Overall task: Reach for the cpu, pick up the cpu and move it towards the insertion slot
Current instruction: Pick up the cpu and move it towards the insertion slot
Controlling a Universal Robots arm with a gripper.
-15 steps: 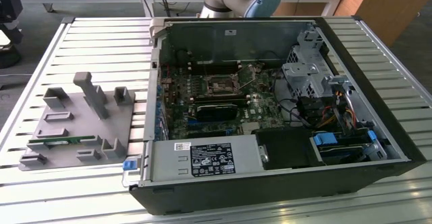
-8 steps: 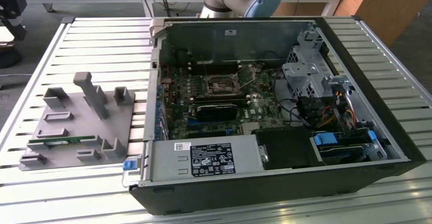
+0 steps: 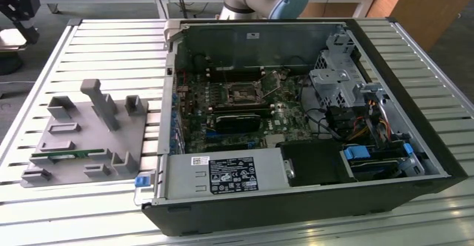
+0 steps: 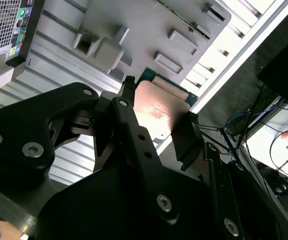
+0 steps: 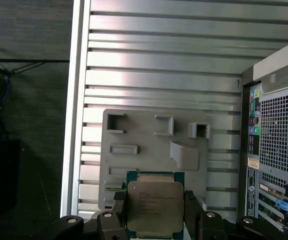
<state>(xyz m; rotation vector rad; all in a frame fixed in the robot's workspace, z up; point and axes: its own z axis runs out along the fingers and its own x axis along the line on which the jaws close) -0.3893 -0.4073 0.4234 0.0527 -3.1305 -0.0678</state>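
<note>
Gripper (image 5: pixel 154 197) clamped on cpu (image 5: pixel 155 212) edges, metal lid toward first wrist camera.

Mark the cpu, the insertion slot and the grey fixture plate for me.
the cpu (image 5: pixel 155 206): first wrist view, middle of its metal top.
the insertion slot (image 3: pixel 241 94): exterior view, its dark centre.
the grey fixture plate (image 5: pixel 144 140): first wrist view, bare flat area between its pockets.

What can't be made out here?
Silver-grey square cpu: one edge cut off by the first wrist view's border, two sides covered by the black gripper.
Shiny-framed square insertion slot: too small in the exterior view to judge its dark centre.
Second wrist view: gripper body hides the cpu's near part.
</note>
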